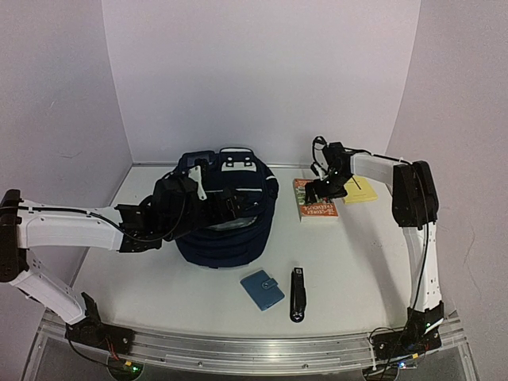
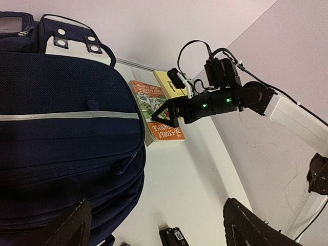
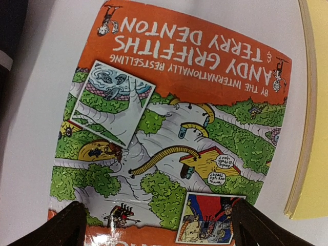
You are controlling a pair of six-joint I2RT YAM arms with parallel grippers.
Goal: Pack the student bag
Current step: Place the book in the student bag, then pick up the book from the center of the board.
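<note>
**Right claw (image 3: 161,228) over the paperback (image 3: 174,128), student bag (image 1: 226,214) just to its left**

Right claw hangs spread wide and empty, straight above the orange Andy Griffiths paperback. Its jaws span the short side, and the book's long axis runs away from the arm bases. The student bag sits mid-table, so the right arm is nearer the book. Left claw (image 2: 159,225) is released too, up against the bag's front. Main zip might be open, but I can't tell from here.

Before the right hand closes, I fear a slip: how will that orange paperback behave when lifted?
The paperback lies flat on the table, but its thick edge probably offers something to pinch. Its cover looks glossy, likely somewhat slippery. Being a softcover, it may bend or sag if lifted by one edge.
</note>
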